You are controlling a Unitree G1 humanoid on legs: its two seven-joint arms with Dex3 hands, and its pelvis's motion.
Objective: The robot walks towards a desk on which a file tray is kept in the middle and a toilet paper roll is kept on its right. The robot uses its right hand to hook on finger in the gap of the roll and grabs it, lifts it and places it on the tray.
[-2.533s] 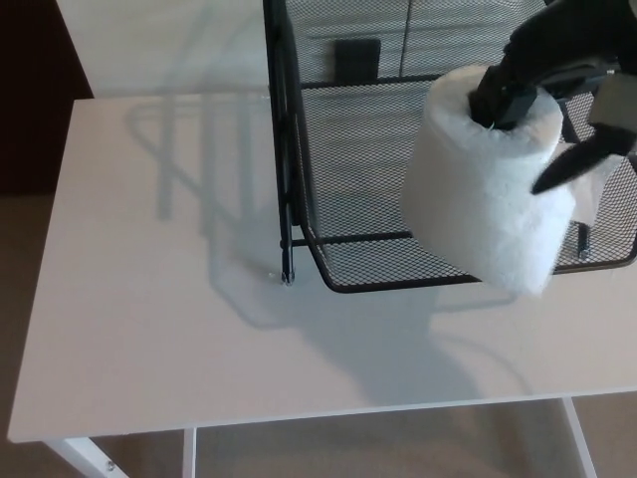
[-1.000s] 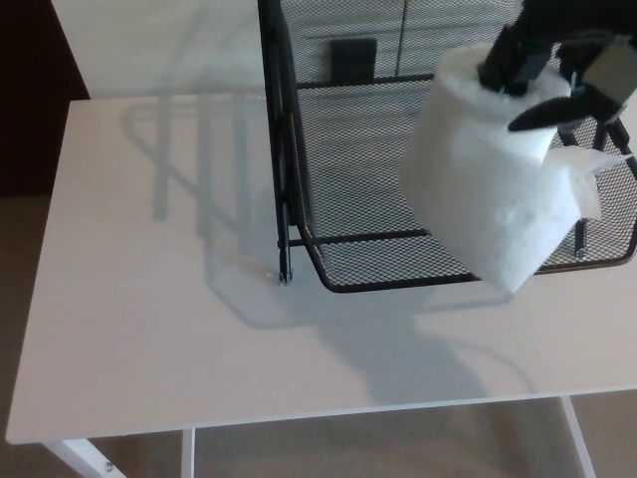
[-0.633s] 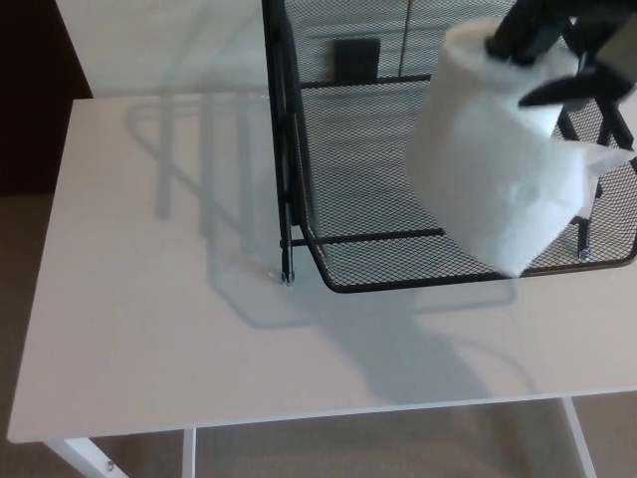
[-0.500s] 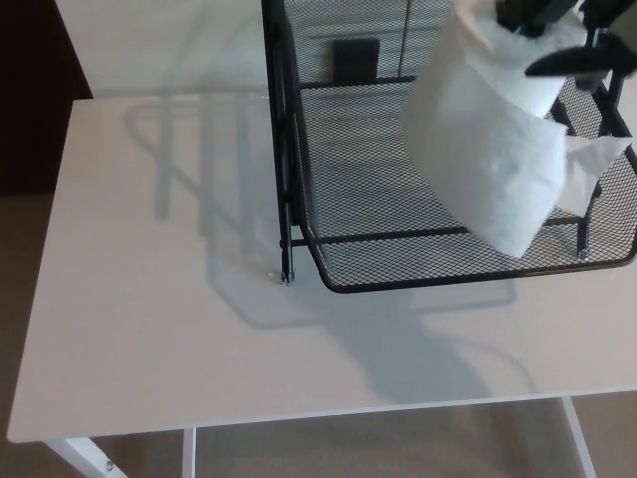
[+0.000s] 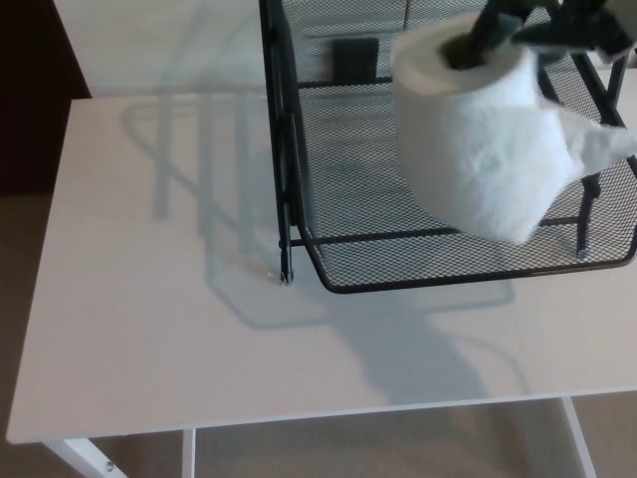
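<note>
A white toilet paper roll (image 5: 483, 134) rests on the black mesh file tray (image 5: 343, 179), tilted, with a loose sheet flapping at its right. My right hand (image 5: 542, 22) enters at the top right edge, with one black finger hooked into the roll's core hole and another finger across the roll's top. Most of the hand is cut off by the frame. The tray stands on the white desk (image 5: 149, 299), and its lowest shelf lies under the roll. My left hand does not show.
The tray's black upright frame (image 5: 284, 149) rises along its left side. A dark small block (image 5: 355, 58) sits at the tray's back. The desk's front edge and white legs show at the bottom, with beige floor below.
The roll, hooked on my right hand, has swung to the left and come down onto the tray. It now tilts so its core hole faces the camera.
</note>
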